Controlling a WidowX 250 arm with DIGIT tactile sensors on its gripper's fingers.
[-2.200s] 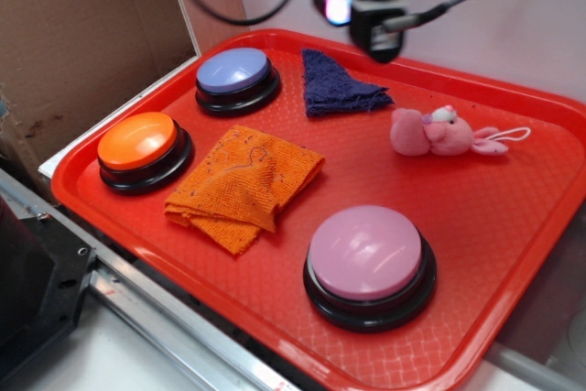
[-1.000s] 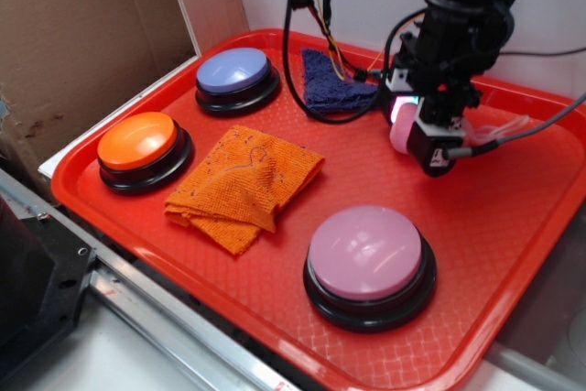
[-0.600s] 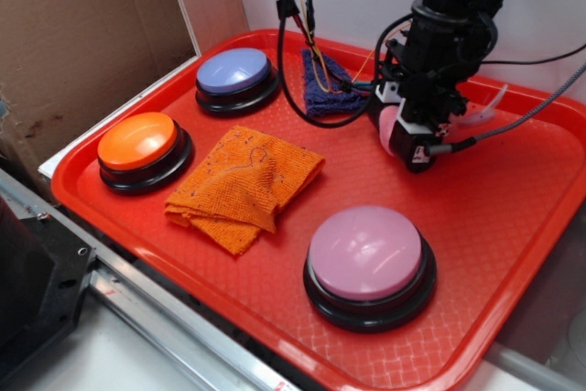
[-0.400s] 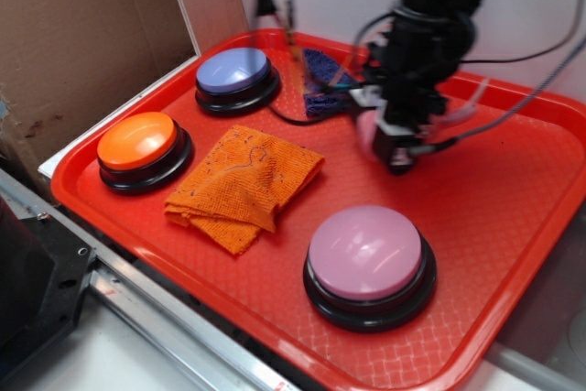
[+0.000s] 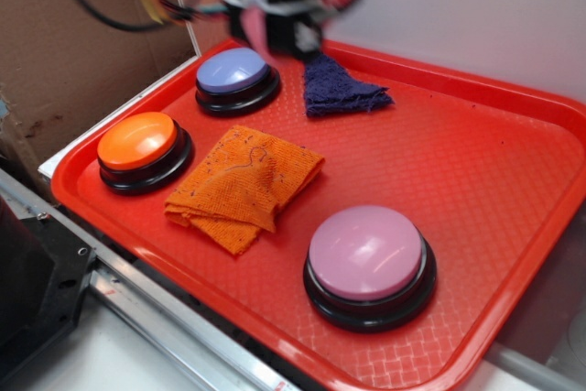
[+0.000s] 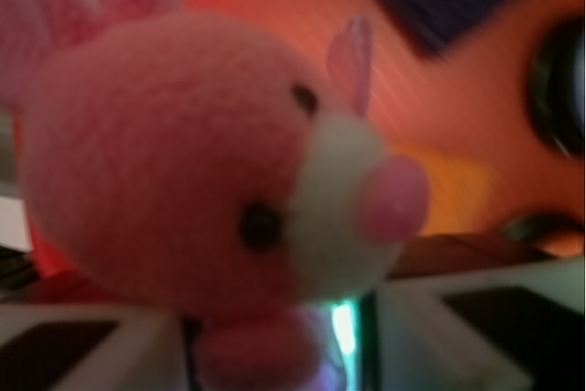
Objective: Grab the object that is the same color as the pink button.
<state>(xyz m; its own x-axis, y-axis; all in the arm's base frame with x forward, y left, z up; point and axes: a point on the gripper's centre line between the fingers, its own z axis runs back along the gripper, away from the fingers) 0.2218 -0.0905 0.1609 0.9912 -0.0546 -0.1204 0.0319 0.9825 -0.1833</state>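
Observation:
The object, a small pink plush bunny [image 6: 211, 162], fills the wrist view with its white-and-pink muzzle facing right, and it sits between my white fingers [image 6: 92, 331]. In the exterior view my gripper [image 5: 275, 32] is a blurred shape up in the air at the tray's back, just above and right of the lavender button [image 5: 233, 70]. It is shut on the bunny [image 5: 250, 25], which shows as a pink smear at its left side. The pink button [image 5: 366, 254] stands on its black base at the tray's front, far from the gripper.
The red tray [image 5: 513, 162] also holds an orange button [image 5: 137, 139] at the left, a folded orange cloth [image 5: 245, 180] in the middle and a dark purple cloth [image 5: 339, 89] at the back. A cardboard wall [image 5: 82, 34] stands left of the tray.
My gripper came down on the bunny at the tray's right, shut on it, then carried it up and leftwards to above the lavender button. The bunny's old spot is bare.

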